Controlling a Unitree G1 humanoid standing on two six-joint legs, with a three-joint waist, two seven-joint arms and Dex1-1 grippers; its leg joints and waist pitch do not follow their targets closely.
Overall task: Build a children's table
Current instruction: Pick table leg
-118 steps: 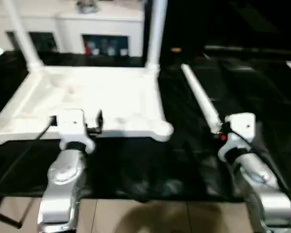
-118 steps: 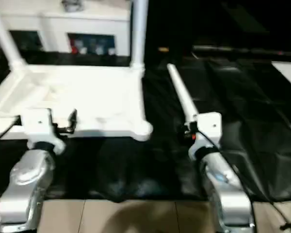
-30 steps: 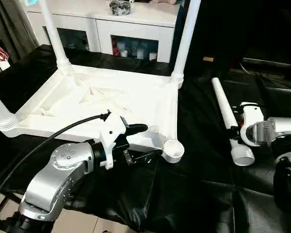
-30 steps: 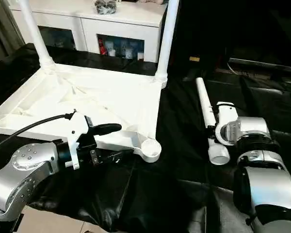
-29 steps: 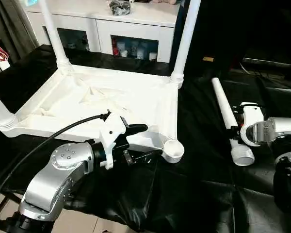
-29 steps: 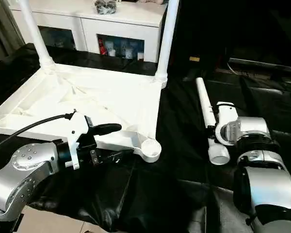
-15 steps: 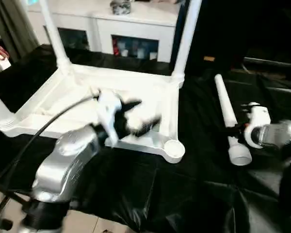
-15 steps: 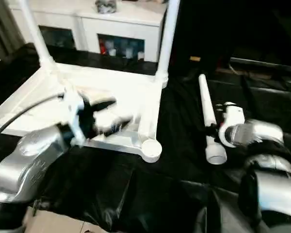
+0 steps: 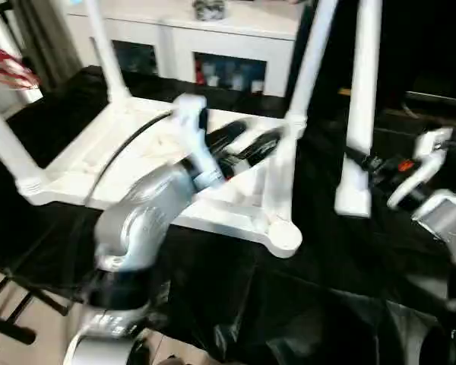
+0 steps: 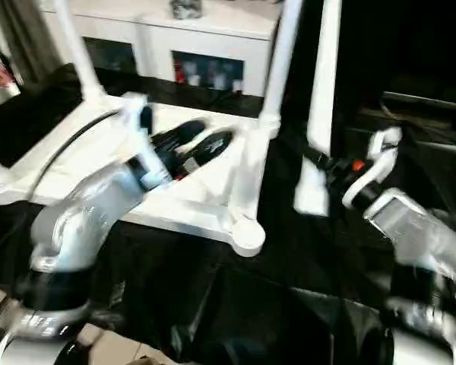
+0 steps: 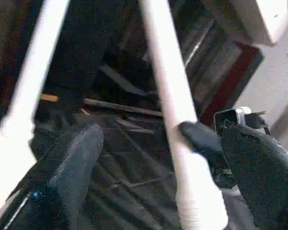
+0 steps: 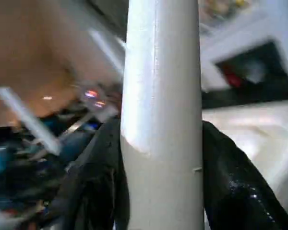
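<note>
Gripping upright leg, R tool.

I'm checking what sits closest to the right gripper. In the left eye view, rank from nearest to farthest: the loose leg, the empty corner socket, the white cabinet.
1. Loose leg, upright in the right gripper.
2. Empty corner socket, at the tabletop's near right corner.
3. White cabinet, far behind.

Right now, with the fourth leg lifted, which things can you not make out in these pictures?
- Loose leg: its top is cut off by the upper edge of the eye views.
- Empty socket: its inside is blurred in the eye views.
- Left gripper: its open fingers are smeared by motion, so their contact with the tabletop is unclear.
- Cabinet contents: too small.
</note>
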